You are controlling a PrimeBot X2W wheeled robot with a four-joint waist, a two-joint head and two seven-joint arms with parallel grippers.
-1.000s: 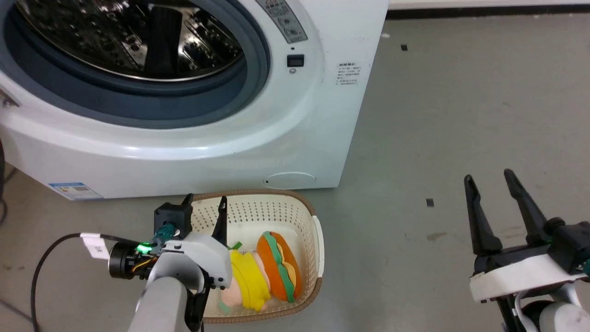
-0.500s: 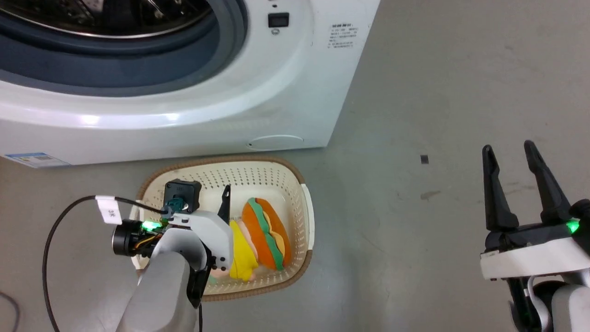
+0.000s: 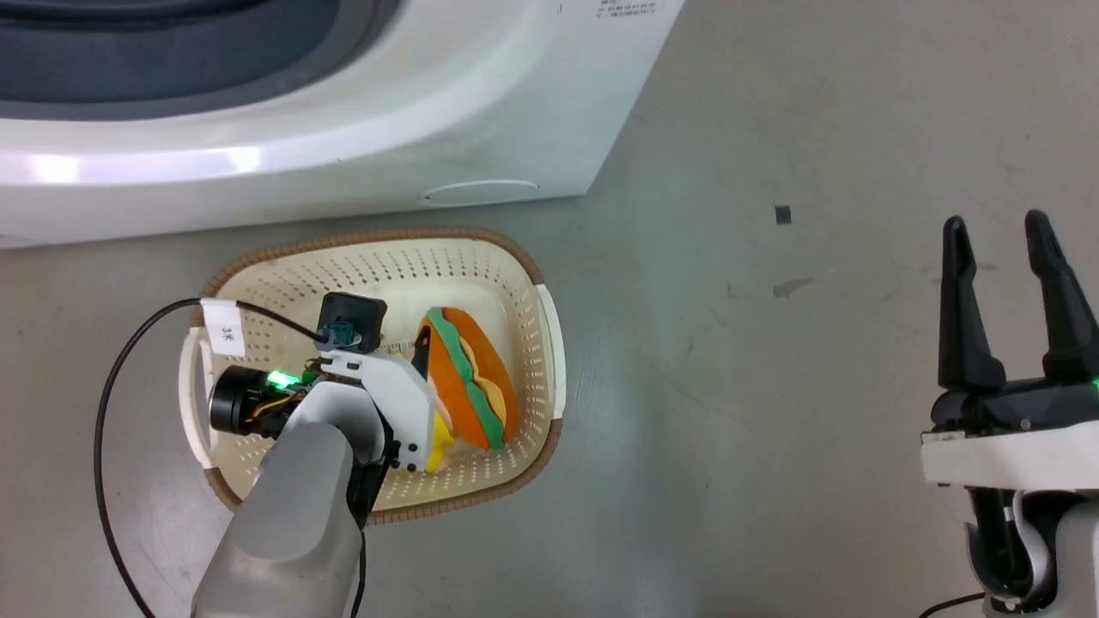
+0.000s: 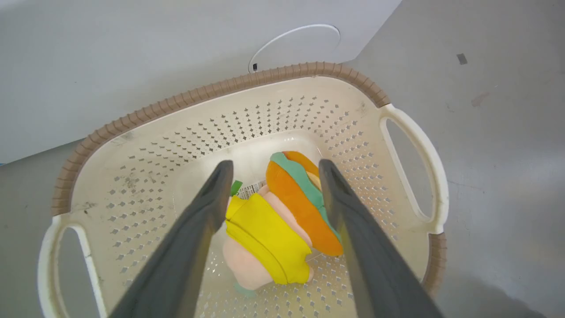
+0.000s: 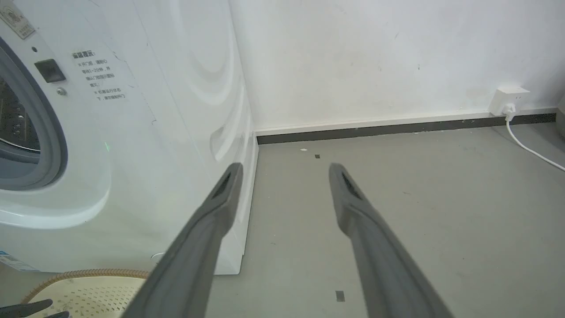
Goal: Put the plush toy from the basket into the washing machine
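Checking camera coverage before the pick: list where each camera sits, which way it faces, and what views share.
Head view: on the head, facing down at floor, basket, washing machine; left forearm, right hand show.
Left wrist view: on that wrist, looking into the basket; plush toy seen between the fingers of the open left hand.
Right wrist view: on that wrist, level toward the wall; own open fingers.
All three share basket and washing machine.
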